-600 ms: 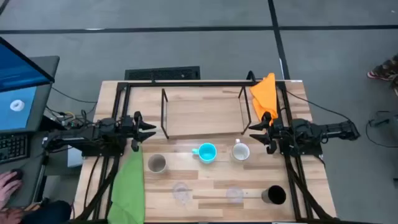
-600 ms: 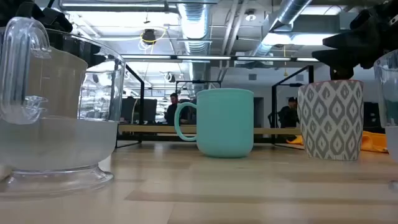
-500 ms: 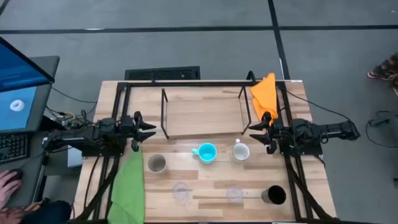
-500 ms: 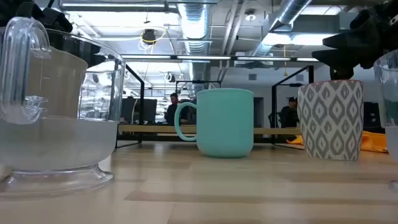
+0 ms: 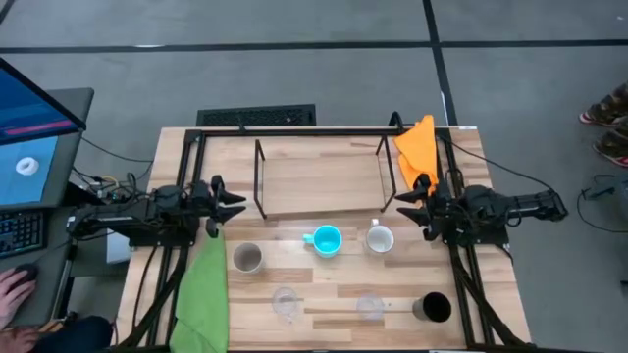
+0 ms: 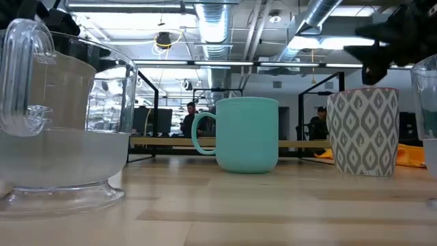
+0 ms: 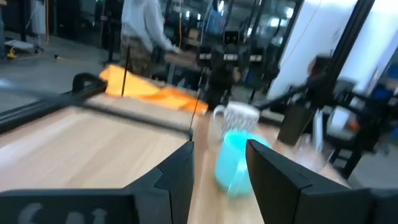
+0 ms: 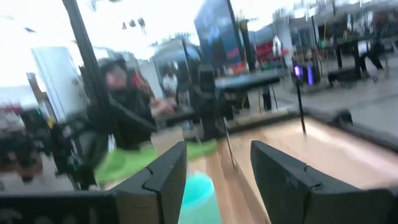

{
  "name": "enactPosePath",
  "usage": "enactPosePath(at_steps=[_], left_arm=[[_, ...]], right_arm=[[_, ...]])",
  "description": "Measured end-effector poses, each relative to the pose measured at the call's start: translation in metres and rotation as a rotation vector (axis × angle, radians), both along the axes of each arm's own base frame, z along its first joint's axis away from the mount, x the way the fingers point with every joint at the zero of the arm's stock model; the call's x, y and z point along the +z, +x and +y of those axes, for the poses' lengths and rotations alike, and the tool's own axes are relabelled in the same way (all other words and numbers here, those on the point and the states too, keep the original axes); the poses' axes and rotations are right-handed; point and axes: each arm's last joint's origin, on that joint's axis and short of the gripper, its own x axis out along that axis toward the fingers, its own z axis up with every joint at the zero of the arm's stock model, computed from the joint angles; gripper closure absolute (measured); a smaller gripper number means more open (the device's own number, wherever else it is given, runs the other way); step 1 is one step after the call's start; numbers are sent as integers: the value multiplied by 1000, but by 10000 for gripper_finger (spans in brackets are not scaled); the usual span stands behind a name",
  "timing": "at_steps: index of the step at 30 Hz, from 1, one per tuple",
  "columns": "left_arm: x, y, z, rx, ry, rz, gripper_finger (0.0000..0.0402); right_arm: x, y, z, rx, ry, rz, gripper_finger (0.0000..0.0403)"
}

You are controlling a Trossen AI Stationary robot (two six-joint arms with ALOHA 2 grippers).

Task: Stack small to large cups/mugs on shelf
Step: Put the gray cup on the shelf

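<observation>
Our left gripper [image 5: 234,203] and right gripper [image 5: 404,207] beside the shelf [image 5: 319,182], both jaws open, empty.

Shelf [image 5: 319,181]: light-wood board with black wire uprights, at 12 o'clock, bearing nothing. Below it, a row, all upright: grey-beige cup [image 5: 247,258] at 8 o'clock, blue mug [image 5: 325,240] central, white patterned mug [image 5: 380,238] beside it. Nearest row: two clear glasses [image 5: 286,304] [image 5: 370,308] and black cup [image 5: 431,309] at 4 o'clock.
</observation>
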Motion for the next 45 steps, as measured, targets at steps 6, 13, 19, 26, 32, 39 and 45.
enactPosePath(at_steps=[6, 13, 19, 26, 32, 39, 45], left_arm=[[33, -7, -1, -6, -30, -157, 266], [82, -20, 0, 24, -79, -267, 266], [122, -15, 1, 51, -189, -128, 266], [177, 11, -3, -106, -303, 301, 266], [216, 23, -6, -117, -387, 591, 266], [249, 16, -3, 162, -428, 683, 266], [266, -13, 9, 646, -383, 543, 266]], right_arm=[[33, -9, -1, -7, 29, -165, 202], [83, -27, -5, -74, 9, -295, 202], [124, -32, -8, -185, -5, -193, 202], [169, -16, -8, -226, 16, 95, 202], [202, -3, -7, -229, -12, 247, 202], [225, 7, -6, -230, -17, 331, 202], [225, 9, -5, -230, -14, 366, 202]])
